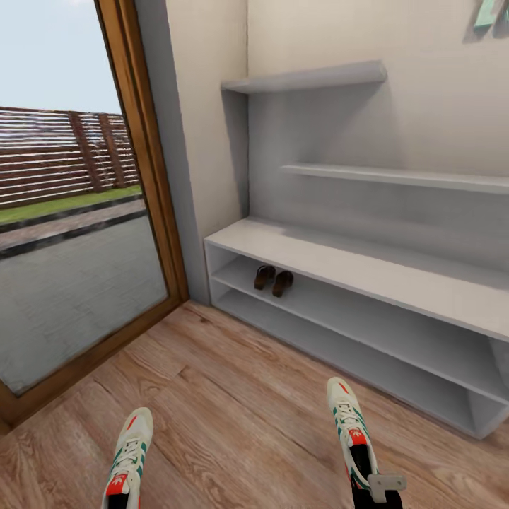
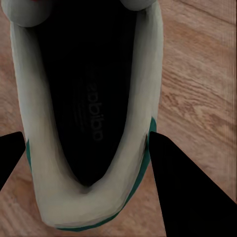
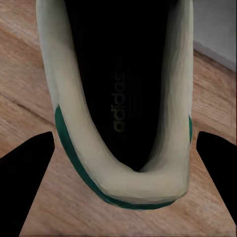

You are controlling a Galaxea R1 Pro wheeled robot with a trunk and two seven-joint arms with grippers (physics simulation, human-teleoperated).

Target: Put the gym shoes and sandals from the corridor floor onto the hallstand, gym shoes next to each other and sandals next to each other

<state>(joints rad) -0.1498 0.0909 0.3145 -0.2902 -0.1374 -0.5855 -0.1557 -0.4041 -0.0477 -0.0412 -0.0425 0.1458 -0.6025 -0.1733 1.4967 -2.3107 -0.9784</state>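
Left gym shoe (image 1: pixel 128 456) and right gym shoe (image 1: pixel 350 429), toes toward hallstand (image 1: pixel 396 279); each gripper's jaws straddle a heel, grip unclear

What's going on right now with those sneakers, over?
Left gripper and right gripper each straddle a gym shoe heel, grip unconfirmed. Sandals already on hallstand middle shelf. Path ahead looks open.

left gym shoe (image 1: pixel 127 459): heel cut off at your head view's lower edge | right gym shoe (image 1: pixel 351 431): heel hidden behind gripper hardware | sandals (image 1: pixel 273 279): straps too small for you to tell | hallstand (image 1: pixel 339 261): right end cropped
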